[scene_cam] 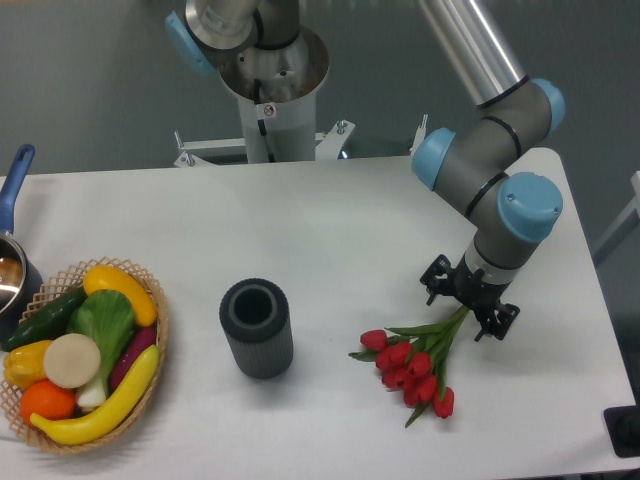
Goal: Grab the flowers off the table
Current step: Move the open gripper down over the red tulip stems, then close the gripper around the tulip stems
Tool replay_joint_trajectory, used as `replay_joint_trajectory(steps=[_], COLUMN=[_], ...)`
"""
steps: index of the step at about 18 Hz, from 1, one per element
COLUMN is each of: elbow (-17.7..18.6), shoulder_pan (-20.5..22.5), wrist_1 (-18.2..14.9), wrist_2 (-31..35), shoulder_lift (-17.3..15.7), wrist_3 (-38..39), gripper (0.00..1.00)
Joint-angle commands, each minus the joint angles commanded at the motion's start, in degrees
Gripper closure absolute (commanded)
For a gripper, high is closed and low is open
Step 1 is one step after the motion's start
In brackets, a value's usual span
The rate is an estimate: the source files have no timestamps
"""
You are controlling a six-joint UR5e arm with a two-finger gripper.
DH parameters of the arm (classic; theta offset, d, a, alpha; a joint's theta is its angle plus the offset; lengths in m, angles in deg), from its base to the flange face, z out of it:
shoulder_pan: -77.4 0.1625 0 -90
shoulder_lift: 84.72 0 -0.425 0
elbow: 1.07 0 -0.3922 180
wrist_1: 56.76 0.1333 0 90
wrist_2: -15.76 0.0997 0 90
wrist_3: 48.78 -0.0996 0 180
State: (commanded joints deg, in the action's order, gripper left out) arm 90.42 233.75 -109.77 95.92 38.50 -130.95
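Camera showing tulip bunch lying on white table near right edge, toward front; stems running up-right, buds pointing down-left. Hand hovering over stem end, fingers spread, straddling stems, gripping nothing.

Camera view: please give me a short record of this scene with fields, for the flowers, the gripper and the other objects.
flowers: red tulip bunch lying flat on the table, stems pointing up-right
gripper: open, over the stem end, jaws on either side of the stems
grasp: not yet closed
cylinder: dark ribbed cylinder, upright, left of the flowers
basket: vegetable basket at the left edge
pot: pot partly visible, far left
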Motion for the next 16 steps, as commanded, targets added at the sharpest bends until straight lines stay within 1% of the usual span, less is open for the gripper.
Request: replay_joint_trajectory(steps=[4, 6, 9, 10, 12, 13, 15, 16], elbow=[0.79, 0.79, 0.79, 0.79, 0.27, 0.09, 0.00, -0.09], shoulder_pan=[-0.09, -0.09, -0.17, -0.18, -0.09, -0.09, -0.09, -0.09], wrist_1=[0.98, 1.15, 1.15, 1.15, 1.07, 0.98, 1.06, 1.07], wrist_2=[0.00, 0.09, 0.35, 0.35, 0.27, 0.26, 0.26, 0.26], shoulder_lift=[0.27, 0.27, 0.18, 0.18, 0.09, 0.09, 0.09, 0.09], wrist_3=[0.00, 0.00, 0.00, 0.00, 0.00, 0.09, 1.05, 1.66], gripper=[0.00, 0.11, 0.35, 0.39, 0.43, 0.46, 0.59, 0.60])
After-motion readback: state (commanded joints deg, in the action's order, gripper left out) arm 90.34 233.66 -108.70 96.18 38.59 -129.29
